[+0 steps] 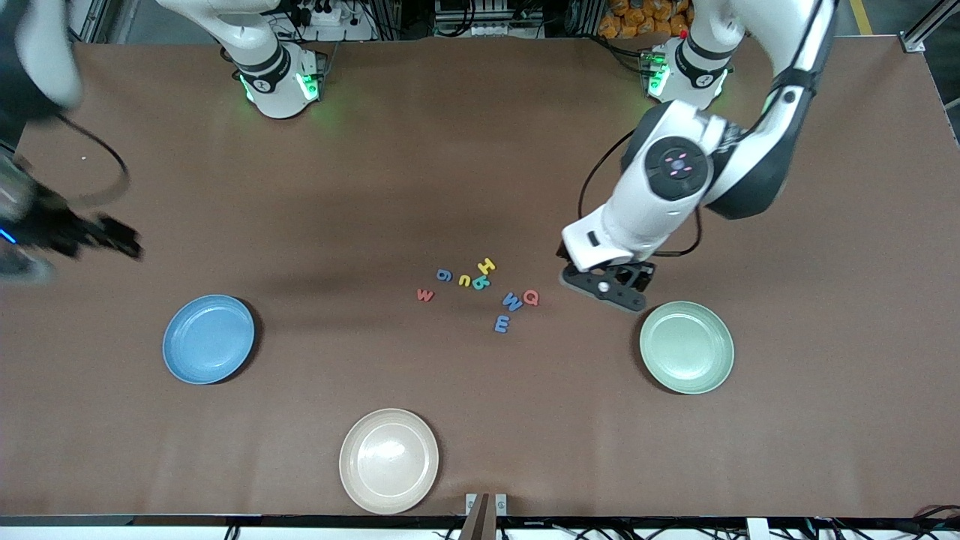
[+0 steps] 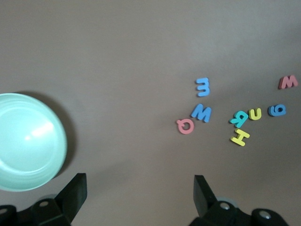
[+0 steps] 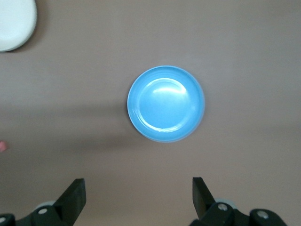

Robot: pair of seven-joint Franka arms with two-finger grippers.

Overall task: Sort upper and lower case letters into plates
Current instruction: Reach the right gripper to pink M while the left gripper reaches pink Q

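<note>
Several small foam letters lie in a loose cluster mid-table, among them a red w [image 1: 425, 295], a yellow H [image 1: 487, 265], a blue W [image 1: 512, 301] and a red Q [image 1: 531, 298] [image 2: 185, 125]. The sky blue plate [image 1: 208, 339] [image 3: 165, 103] lies toward the right arm's end and the mint green plate [image 1: 686, 346] [image 2: 23, 141] toward the left arm's end; both hold nothing. My left gripper [image 1: 607, 289] [image 2: 140, 188] hangs open and empty over bare table between the letters and the green plate. My right gripper [image 1: 112, 240] [image 3: 138, 190] is open and empty over bare table beside the blue plate.
A cream-beige plate [image 1: 388, 460] [image 3: 14, 23] lies empty near the table's front edge, nearer to the front camera than the letters. The brown table [image 1: 480, 150] stretches wide around the cluster.
</note>
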